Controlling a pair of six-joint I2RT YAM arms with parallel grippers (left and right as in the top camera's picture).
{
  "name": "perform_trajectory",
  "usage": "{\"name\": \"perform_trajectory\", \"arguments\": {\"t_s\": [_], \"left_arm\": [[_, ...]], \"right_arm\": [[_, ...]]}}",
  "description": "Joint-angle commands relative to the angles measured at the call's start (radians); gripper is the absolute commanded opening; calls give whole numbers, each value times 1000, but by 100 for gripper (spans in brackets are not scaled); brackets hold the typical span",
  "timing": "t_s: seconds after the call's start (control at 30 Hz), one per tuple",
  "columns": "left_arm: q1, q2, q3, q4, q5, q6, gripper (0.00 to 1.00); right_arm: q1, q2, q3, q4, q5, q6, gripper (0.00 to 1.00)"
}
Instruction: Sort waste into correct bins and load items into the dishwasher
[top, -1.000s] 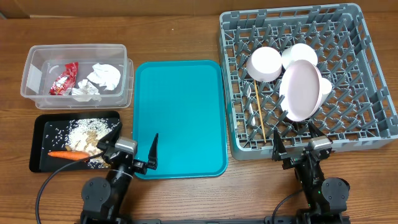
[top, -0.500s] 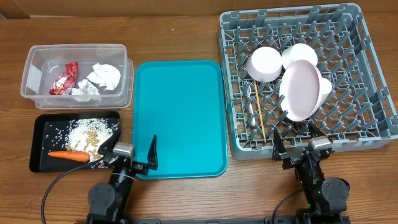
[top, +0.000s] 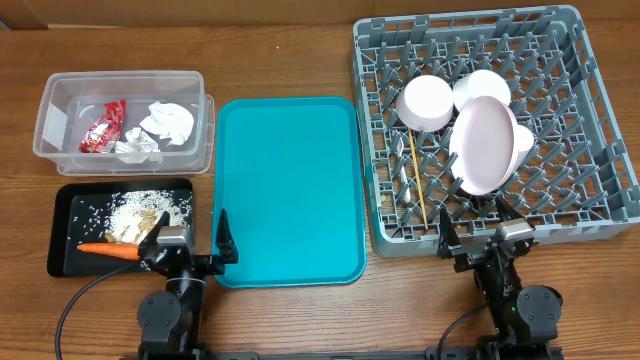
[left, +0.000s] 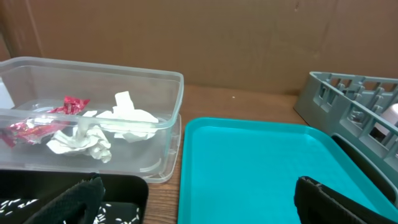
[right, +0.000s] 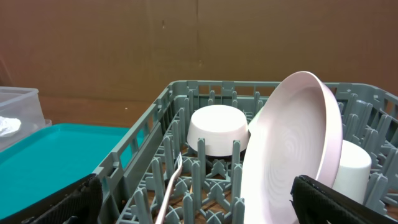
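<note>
With the shiny red snack wrapper (top: 103, 127) in the clear plastic rectangular tub (top: 50, 110) far left, the small orange carrot (top: 108, 249) in the shallow black rectangular tray (top: 65, 200) and the white round plate (top: 483, 145) in the square grey plastic dish rack (top: 600, 120) on the right, I'd say the left gripper (top: 190, 235) and right gripper (top: 478, 232), jaws spread and empty at the near tabletop edge, should just park low.

The serving tray (top: 290, 180) lay centrally; left of it the tub (top: 120, 78) held the snack wrapper (top: 103, 127) and napkins (top: 168, 122), the shallow tray (top: 70, 215) before that tub bore rice (top: 140, 208) and carrot (top: 110, 249), and right of it the dish rack (top: 590, 150) held plate (top: 483, 145), bowls (top: 428, 103) and stick (top: 417, 180).
</note>
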Motion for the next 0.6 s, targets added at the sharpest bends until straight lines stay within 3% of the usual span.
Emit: {"name": "perform_trajectory", "arguments": {"t_s": [0.0,0.57], "left_arm": [[3,-13,-7,5,-13,-33,100],[-80,-13,-7,5,-13,-99,100]], "right_arm": [[-5,-12,-11,3,8,-3,100],[-5,-12,-11,3,8,-3,100]]}}
